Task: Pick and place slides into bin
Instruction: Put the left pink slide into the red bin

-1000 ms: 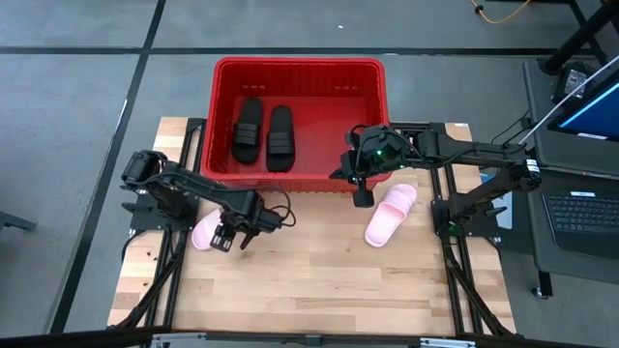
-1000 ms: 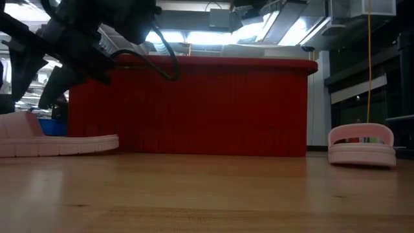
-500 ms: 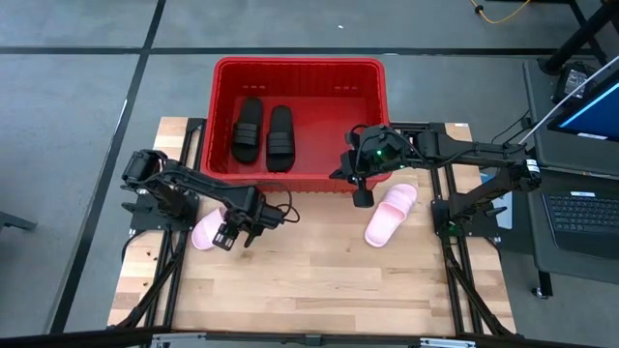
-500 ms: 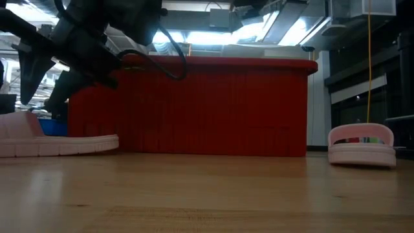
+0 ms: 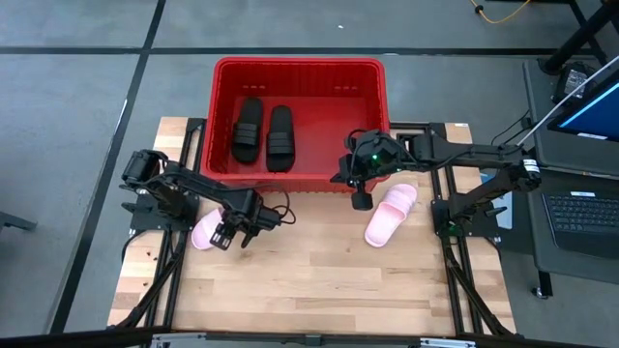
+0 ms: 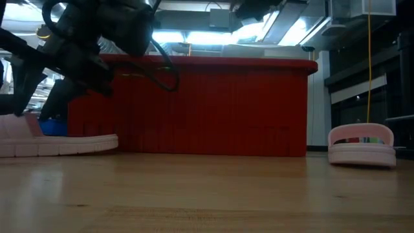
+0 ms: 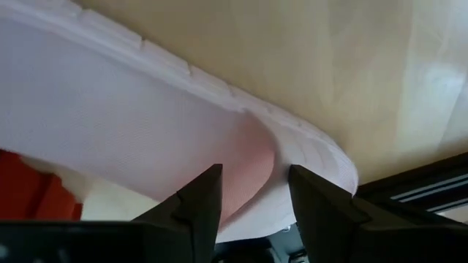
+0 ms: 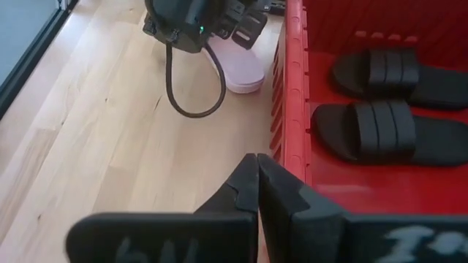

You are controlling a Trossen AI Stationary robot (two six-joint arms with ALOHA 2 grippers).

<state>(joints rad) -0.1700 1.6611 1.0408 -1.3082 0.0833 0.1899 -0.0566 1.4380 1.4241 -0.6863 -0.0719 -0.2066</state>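
The red bin stands at the table's far side with two black slides lying side by side on its floor. One pink slide lies flat on its sole at the table's left. My left gripper is open right beside and over it. In the left wrist view the pink slide fills the picture beyond the spread fingers. A second pink slide lies on its sole at the right. My right gripper is shut and empty, in the air by the bin's near right corner. My left gripper is open, its fingers slanting down from the table's right over the pink slide's rounded end. I cannot tell whether they touch it. The slide lies flat on the table.
The bin's near wall rises just behind the left pink slide. The left pink slide and the right one leave open wood between them. Black frame rails run along the table's left and right sides.
My left gripper has gone a little toward the table's left edge and down, closer to the left pink slide, its fingers staying open. Neither pink slide has moved.
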